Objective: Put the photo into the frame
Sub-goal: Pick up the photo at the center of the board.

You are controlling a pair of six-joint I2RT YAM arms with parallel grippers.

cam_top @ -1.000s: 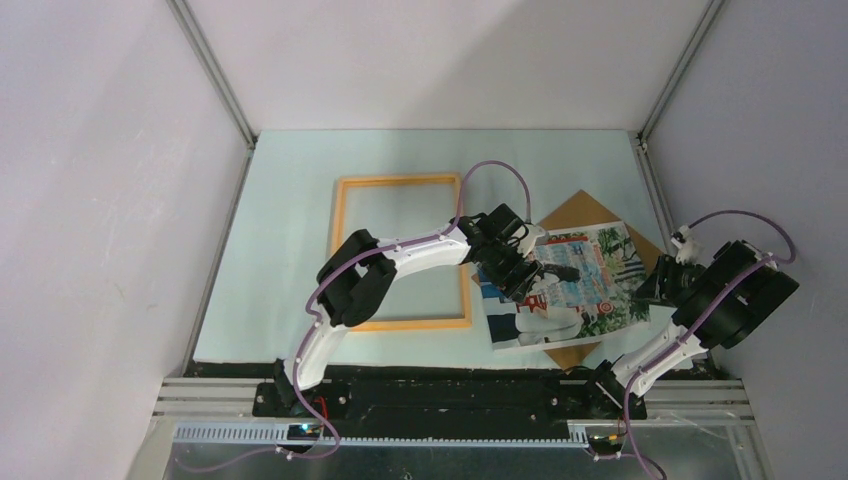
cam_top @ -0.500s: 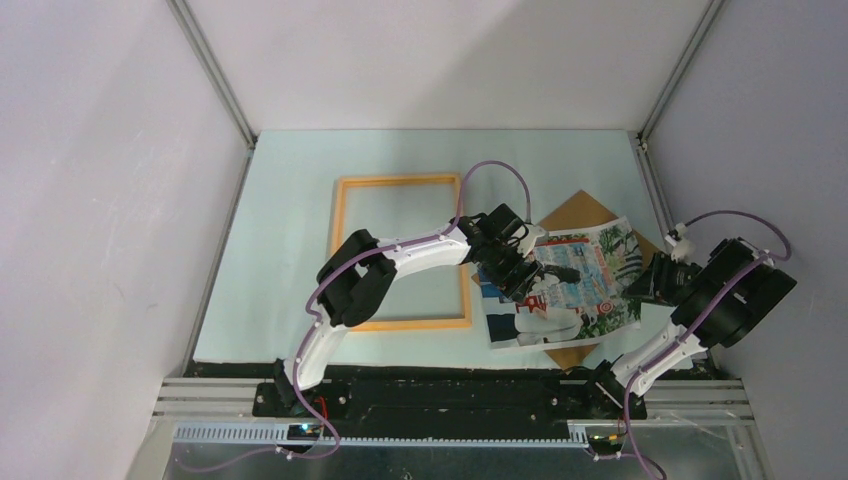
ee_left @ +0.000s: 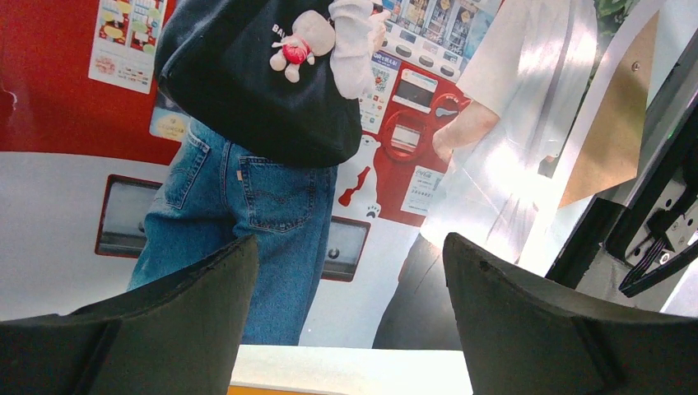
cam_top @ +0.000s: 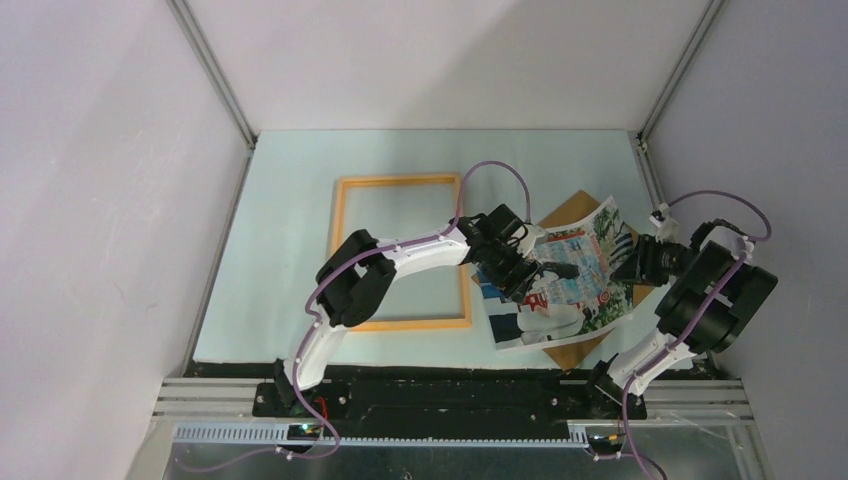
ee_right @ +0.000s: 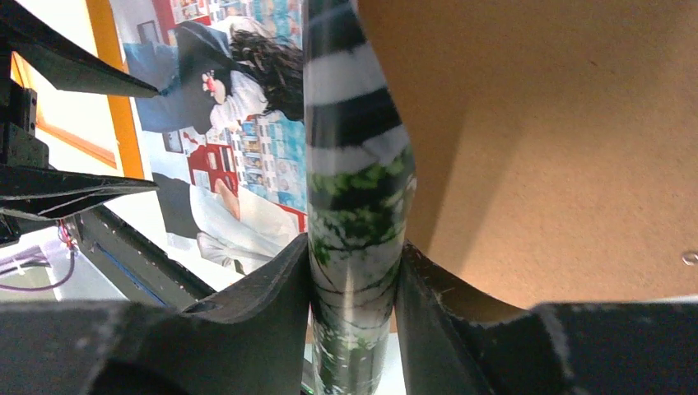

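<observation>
The photo point(cam_top: 565, 285) lies right of the light-orange frame point(cam_top: 400, 182), over the brown backing board point(cam_top: 575, 210). Its right edge is lifted and curled. My right gripper point(cam_top: 628, 262) is shut on that right edge; in the right wrist view the curled print point(ee_right: 354, 181) sits pinched between both fingers. My left gripper point(cam_top: 520, 268) is open and low over the photo's left part; in the left wrist view the print point(ee_left: 329, 148) fills the space between its spread fingers point(ee_left: 197, 304), with a strip of the frame point(ee_left: 272, 390) at the bottom edge.
The backing board also shows in the right wrist view point(ee_right: 543, 148), under the lifted print. The pale mat point(cam_top: 290, 220) ends at grey walls on three sides and a black rail point(cam_top: 450, 395) in front.
My right gripper has moved left with the photo's right edge, lifting and curling it off the backing board. The left gripper has stayed put.
</observation>
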